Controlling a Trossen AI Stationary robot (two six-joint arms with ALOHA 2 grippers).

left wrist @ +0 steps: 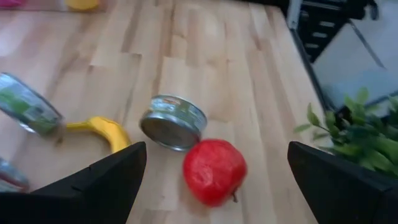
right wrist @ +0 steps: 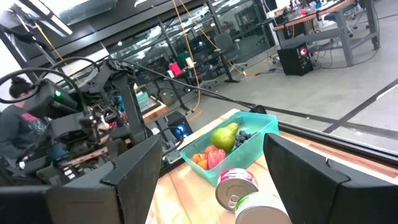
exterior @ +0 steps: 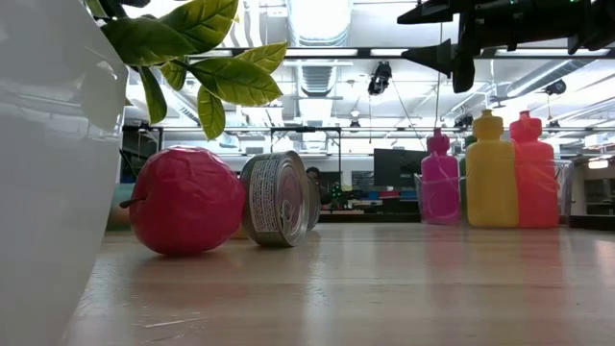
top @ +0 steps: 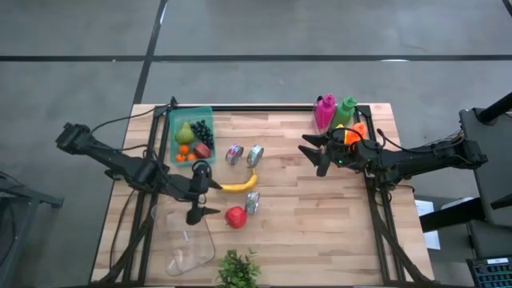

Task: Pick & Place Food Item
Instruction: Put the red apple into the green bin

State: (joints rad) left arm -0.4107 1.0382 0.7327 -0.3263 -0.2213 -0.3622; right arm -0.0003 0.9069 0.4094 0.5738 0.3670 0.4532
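Two grippers hang open and hold nothing. Your left gripper (top: 198,193) is just left of the red apple (top: 235,217), which lies on the table (top: 320,216) near a can (top: 253,202) and the banana (top: 238,185). Your right gripper (top: 314,154) waits high by the bottles (top: 334,112).

The wooden table (top: 320,208) carries a green tray (top: 173,132) of fruit, a banana (top: 238,185), a red apple (top: 235,217) and three tins (top: 254,155). Pink, green and orange bottles (top: 346,112) stand at its far right corner, a potted plant (top: 238,270) at the near edge beside a clear container (top: 190,248)
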